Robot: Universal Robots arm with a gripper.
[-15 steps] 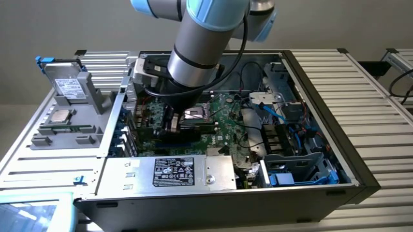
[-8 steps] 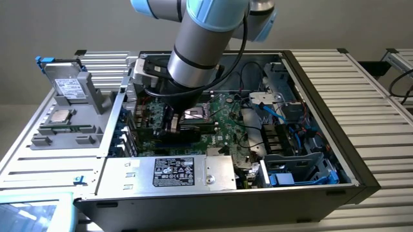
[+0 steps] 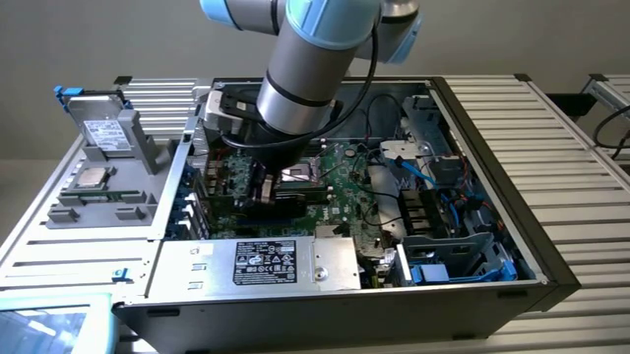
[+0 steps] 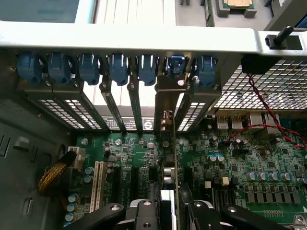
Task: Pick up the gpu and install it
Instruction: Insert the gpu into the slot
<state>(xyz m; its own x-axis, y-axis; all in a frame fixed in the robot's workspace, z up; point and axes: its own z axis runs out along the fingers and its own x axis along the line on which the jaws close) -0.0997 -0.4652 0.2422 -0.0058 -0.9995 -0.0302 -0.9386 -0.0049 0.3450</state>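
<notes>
One gpu (image 4: 169, 163) stands on edge over the green motherboard (image 4: 249, 158), its silver bracket reaching up into a rear slot opening beneath the row of blue clips (image 4: 118, 67). Partly closed, the gripper (image 4: 165, 211) has its jaws clamped on the card's near end. Seen from outside, the arm (image 3: 305, 74) reaches down into the open computer case (image 3: 492, 147) on the slatted bench (image 3: 561, 118).

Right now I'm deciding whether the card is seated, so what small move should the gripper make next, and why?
Probably a short, straight press down. The gripper holds the gpu edge-on over the motherboard, its silver bracket lined up in a rear slot opening beside the blue clips. Whether the card's edge is fully in its slot cannot be told.
</notes>
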